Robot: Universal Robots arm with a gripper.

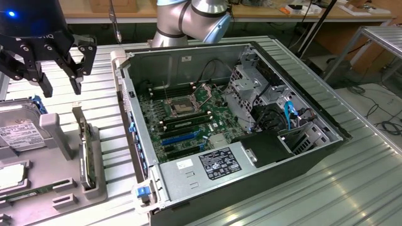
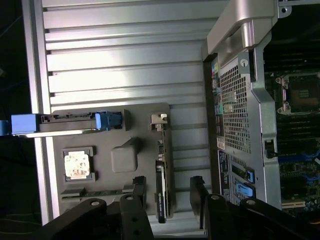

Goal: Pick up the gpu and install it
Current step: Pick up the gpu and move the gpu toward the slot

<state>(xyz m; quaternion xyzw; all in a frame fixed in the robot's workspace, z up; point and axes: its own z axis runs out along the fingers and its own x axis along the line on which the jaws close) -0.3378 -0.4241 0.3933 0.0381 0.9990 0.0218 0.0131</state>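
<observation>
The gpu (image 1: 86, 150) is a thin black card standing on edge in a slot of the grey holder tray (image 1: 60, 200), to the exterior view's left of the open computer case (image 1: 135, 117). My gripper (image 1: 61, 81) hangs open well above the tray, over the card's far end. In the wrist view the gpu (image 2: 161, 192) runs lengthwise between my two black fingertips (image 2: 139, 186), with a gap on each side. Nothing is held. The motherboard (image 1: 188, 115) lies bare inside the case, with blue slots (image 1: 179, 139) near its front.
A silver hard drive (image 1: 19, 134) with blue rails, a square chip (image 2: 77, 165) and a green memory stick (image 1: 25, 193) share the tray. A ridged metal table (image 1: 351, 188) carries everything. The case's drive cage (image 1: 251, 89) is on its right side and the power supply along its near side.
</observation>
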